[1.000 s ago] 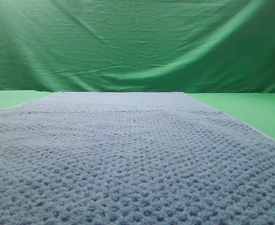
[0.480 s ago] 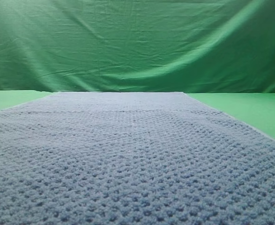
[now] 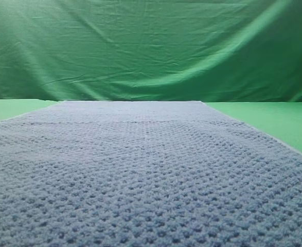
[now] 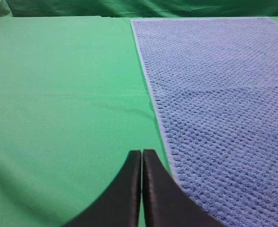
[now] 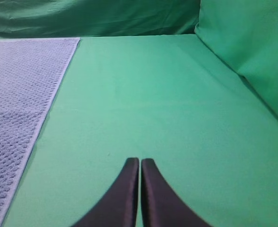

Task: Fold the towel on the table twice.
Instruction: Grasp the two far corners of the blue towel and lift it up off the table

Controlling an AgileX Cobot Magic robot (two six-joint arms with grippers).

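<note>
The towel (image 3: 140,175) lies spread flat and unfolded on the table (image 3: 274,121), its waffle texture filling most of the exterior high view. In the left wrist view the towel (image 4: 219,109) sits to the right of the left gripper (image 4: 142,158), whose black fingers are pressed together with nothing between them, over bare table (image 4: 63,109) just beside the towel's long edge. The right gripper (image 5: 139,165), likewise closed and empty, hangs over bare table (image 5: 167,104), with the towel (image 5: 15,94) off to its left. A wrinkled green backdrop cloth (image 3: 151,46) hangs behind.

No text, label, brand, number or sign can be read on anything in any of the views.
</note>
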